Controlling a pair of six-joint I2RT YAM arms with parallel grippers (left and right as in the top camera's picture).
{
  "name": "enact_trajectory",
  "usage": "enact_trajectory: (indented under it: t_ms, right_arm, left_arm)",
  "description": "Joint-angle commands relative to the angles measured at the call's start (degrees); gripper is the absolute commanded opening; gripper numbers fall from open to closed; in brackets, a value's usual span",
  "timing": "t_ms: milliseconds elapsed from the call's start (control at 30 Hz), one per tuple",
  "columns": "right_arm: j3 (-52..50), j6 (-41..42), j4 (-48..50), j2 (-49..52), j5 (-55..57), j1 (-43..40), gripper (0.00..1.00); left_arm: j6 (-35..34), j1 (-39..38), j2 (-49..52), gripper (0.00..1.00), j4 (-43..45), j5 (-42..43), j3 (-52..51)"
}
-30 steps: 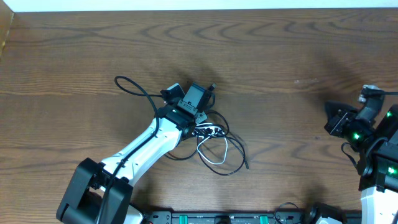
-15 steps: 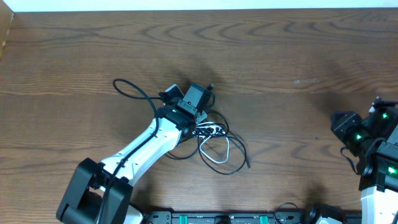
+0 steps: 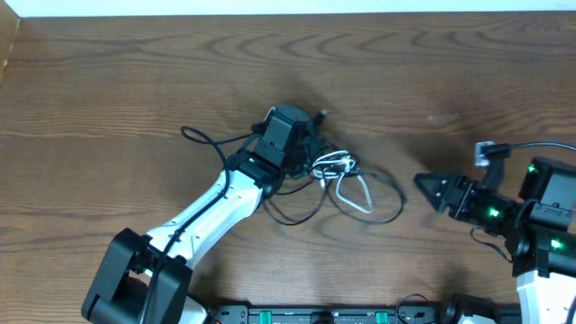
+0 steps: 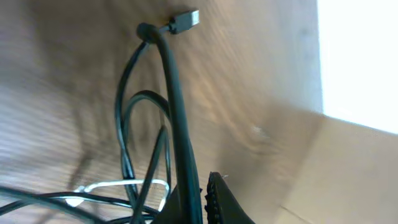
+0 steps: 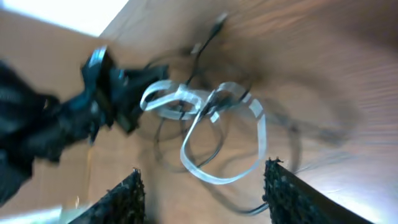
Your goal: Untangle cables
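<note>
The cables [image 3: 346, 180] lie tangled mid-table: thin black loops and a white loop [image 3: 353, 193]. My left gripper [image 3: 304, 142] is shut on a black cable at the tangle's left end. In the left wrist view that black cable [image 4: 177, 106] runs up from between the fingers [image 4: 219, 199] to a small plug [image 4: 185, 20]. My right gripper [image 3: 430, 189] points left, just right of the tangle and apart from it. The right wrist view shows its fingers [image 5: 127, 196] wide apart with nothing between them and the white loop [image 5: 214, 134] ahead.
A black cable strand [image 3: 202, 139] trails left from the tangle beside the left arm [image 3: 216, 202]. The table's far edge [image 3: 288, 13] runs along the top. A thick black wire [image 3: 531, 146] rises from the right arm.
The left gripper dragged the tangle to the right and the loops shifted with it. The right arm swung left toward the tangle and its jaws opened.
</note>
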Motion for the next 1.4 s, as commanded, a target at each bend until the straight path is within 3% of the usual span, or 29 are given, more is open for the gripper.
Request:
enact_trajectory:
  t_ms: [0,133,200,300,433,567,733,933,967,1067,1367]
  right_arm:
    - [0.1,-3.9,-0.5,0.3,-4.7,3.7,0.63]
    - [-1.1,-3.9,1.2,0.3,-4.7,8.7,0.63]
    - [-2.4,-3.8,3.8,0.4,-4.7,11.1,0.63]
    - [-3.6,-0.6,7.8,0.4,-4.7,13.4,0.62]
    - [-3.7,9.9,11.1,1.0,-4.8,14.3,0.48]
    - [-3.7,20.0,11.9,1.2,-6.2,14.4,0.37]
    - [-3.7,37.0,11.9,1.8,-5.9,14.4,0.43]
    - [-3.7,54.7,11.8,3.8,0.6,16.9,0.34]
    - [-3.7,60.3,12.4,5.0,3.5,18.8,0.33]
    - [-3.7,63.2,15.6,6.7,6.0,20.3,0.33]
    - [-3.7,68.5,22.4,14.8,11.2,20.5,0.34]
  left_arm:
    - [-6.3,0.1,-1.2,0.08,1.5,3.4,1.3]
    - [-8.6,0.1,-1.2,0.08,2.6,5.2,1.3]
    - [-5.1,0.1,-1.2,0.08,5.3,7.2,1.3]
    - [6.4,0.1,-1.2,0.08,11.1,10.8,1.3]
    - [26.9,-0.4,-1.2,0.08,12.8,13.3,1.3]
    - [40.3,-1.0,-1.2,0.07,12.8,13.0,1.3]
    - [41.3,-1.1,-1.2,0.08,12.9,7.3,1.3]
    - [38.3,-5.9,-1.2,0.08,13.6,-5.0,1.3]
    - [38.4,-8.7,-1.2,0.08,13.7,-12.0,1.3]
    - [38.4,-10.4,-1.2,0.08,13.7,-15.4,1.3]
    - [37.6,-10.7,-1.2,0.08,13.7,-15.3,1.3]
